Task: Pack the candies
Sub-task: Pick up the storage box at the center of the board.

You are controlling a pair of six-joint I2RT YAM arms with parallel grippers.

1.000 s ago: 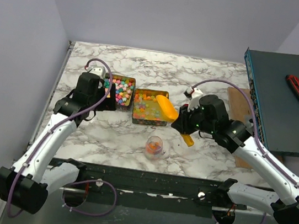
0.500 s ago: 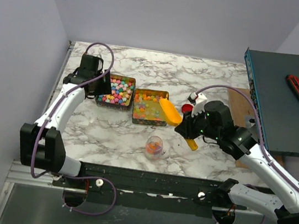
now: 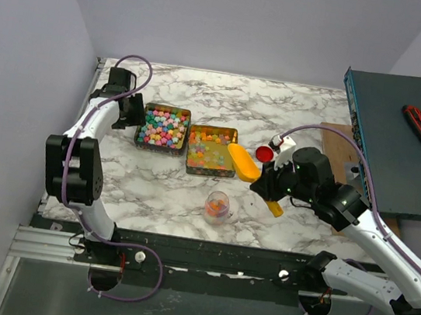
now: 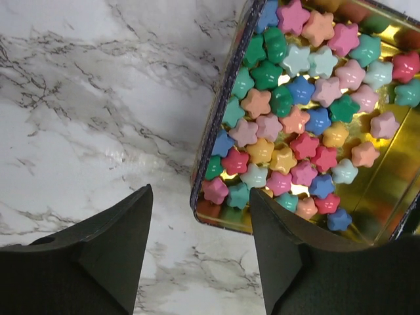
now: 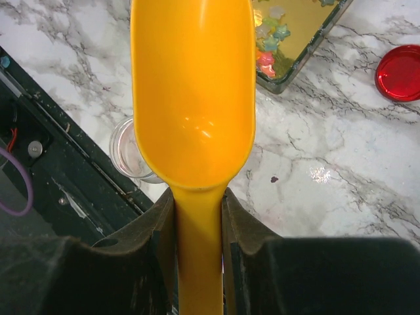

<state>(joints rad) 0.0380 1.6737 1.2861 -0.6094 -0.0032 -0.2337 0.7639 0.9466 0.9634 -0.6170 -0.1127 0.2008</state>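
1. The marble tabletop [image 3: 204, 94] carries everything. The work is kept toward the middle, where we judge both arms can reach.
2. The left claw [image 4: 200, 216] hangs over the outer near corner of the left tin [image 4: 220, 111]. Its jaws are apart and clamp nothing. The tin's corner sits in the gap between them, so we take it to be placed there to steady or shift that tin.
3. The right claw [image 5: 197, 210] is closed on the handle of the scoop [image 5: 193, 98]. It grips close to the bowl, which juts forward and free.
4. The left tin and the right tin [image 3: 208, 173] lie side by side with no lids, so a scoop can dip straight in.
5. The scoop's yellow bowl is held over the tabletop between the right tin and the jar [image 3: 217, 205]. The part of the bowl we can see holds nothing.
6. The small clear jar stands upright and uncapped near the front edge, just in front of the right tin, a short carry from the supply.
7. The red cap [image 3: 264, 153] lies flat to the right of the right tin, out of the scoop's path.
8. The candies [image 4: 302, 98] mostly remain in the tins, with pastel stars in the left one and glossy jellies in the right. A few colours show inside the jar, so we judge the packing far from finished.
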